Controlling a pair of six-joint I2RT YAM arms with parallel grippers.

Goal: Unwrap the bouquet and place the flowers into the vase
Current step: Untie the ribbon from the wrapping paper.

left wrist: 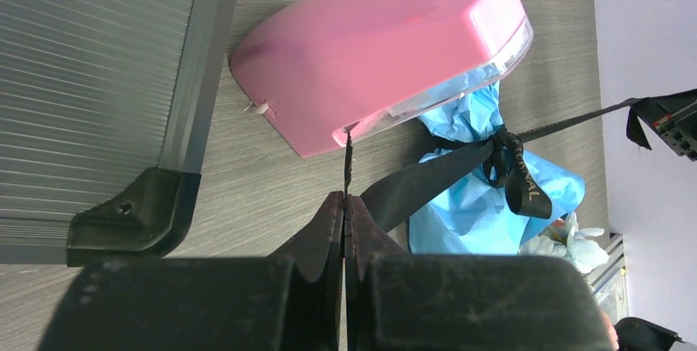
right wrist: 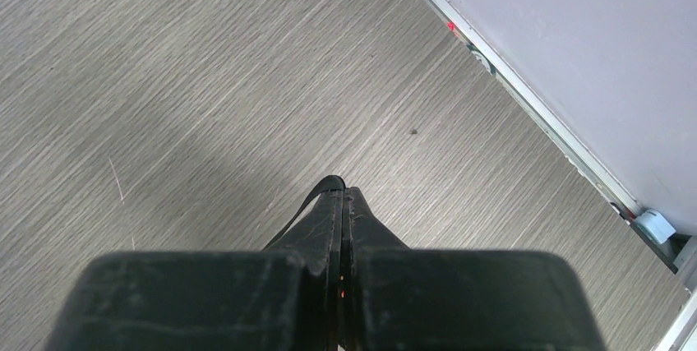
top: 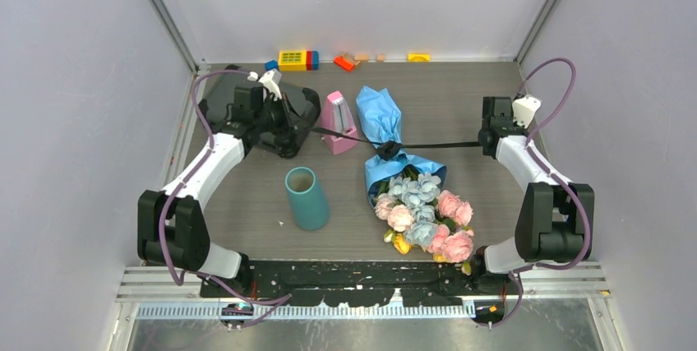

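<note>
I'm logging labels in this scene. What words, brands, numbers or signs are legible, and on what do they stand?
On the black ribbon: pale lettering on a loop beside the knot, too small and blurred to read.
On the pink metronome, the teal vase and the blue wrap: no text shows.

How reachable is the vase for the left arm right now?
Probably yes, once freed: the vase stands upright beside the left arm with nothing between them, but the left gripper is shut on the ribbon and must release first.
</note>
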